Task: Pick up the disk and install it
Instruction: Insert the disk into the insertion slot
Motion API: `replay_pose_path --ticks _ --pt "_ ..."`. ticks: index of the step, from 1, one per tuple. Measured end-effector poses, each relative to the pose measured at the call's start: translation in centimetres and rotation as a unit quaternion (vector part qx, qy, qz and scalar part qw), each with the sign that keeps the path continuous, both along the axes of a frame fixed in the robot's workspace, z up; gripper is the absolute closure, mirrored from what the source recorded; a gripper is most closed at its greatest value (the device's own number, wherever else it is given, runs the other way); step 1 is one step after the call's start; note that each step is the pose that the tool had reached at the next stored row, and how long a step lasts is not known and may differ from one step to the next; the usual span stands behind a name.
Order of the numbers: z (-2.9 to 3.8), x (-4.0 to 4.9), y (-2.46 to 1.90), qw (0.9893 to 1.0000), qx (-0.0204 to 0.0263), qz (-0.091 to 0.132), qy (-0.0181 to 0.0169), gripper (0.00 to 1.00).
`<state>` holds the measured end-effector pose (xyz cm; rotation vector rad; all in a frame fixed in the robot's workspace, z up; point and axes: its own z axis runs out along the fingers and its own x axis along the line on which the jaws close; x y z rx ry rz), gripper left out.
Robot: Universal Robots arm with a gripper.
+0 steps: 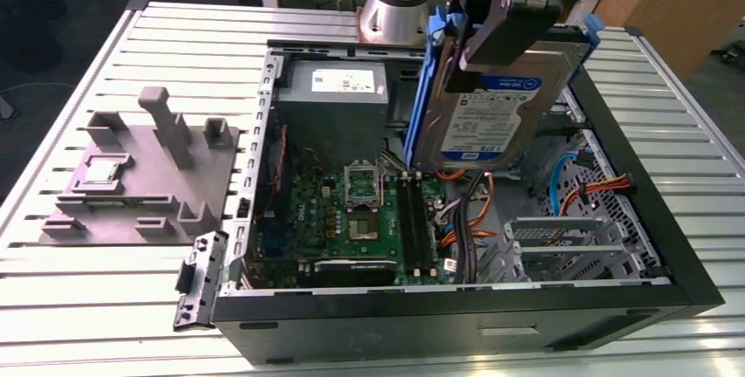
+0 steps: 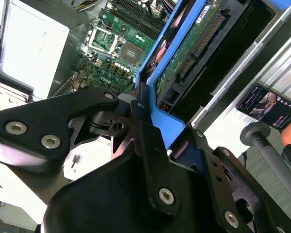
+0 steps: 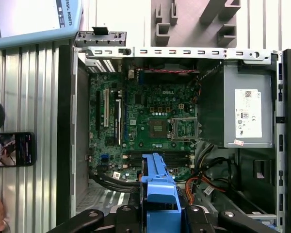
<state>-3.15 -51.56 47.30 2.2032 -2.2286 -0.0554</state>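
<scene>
Silver-grey, blue-framed disk [image 1: 495, 124] hangs upright, its white-and-blue label showing, at one o'clock above the open case [image 1: 466, 318].

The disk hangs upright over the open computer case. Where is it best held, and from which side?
Grip the disk at its upper end, across the two flat faces, coming from above. It stands on edge, so both faces are free there; the end effector is shut on it this way, near the blue carrier frame.

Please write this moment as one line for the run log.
tool: shut on disk | disk: upright, in the air over the open computer case | installed: not yet
</scene>
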Motion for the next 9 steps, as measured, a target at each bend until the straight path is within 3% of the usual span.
replay_pose_path --ticks 4,9 --pt "-0.04 0.01 -0.89 1.0000 0.0000 0.000 0.0000 0.63" --pt "-0.15 0.57 -1.29 1.0000 0.0001 0.000 -0.0001 0.63"
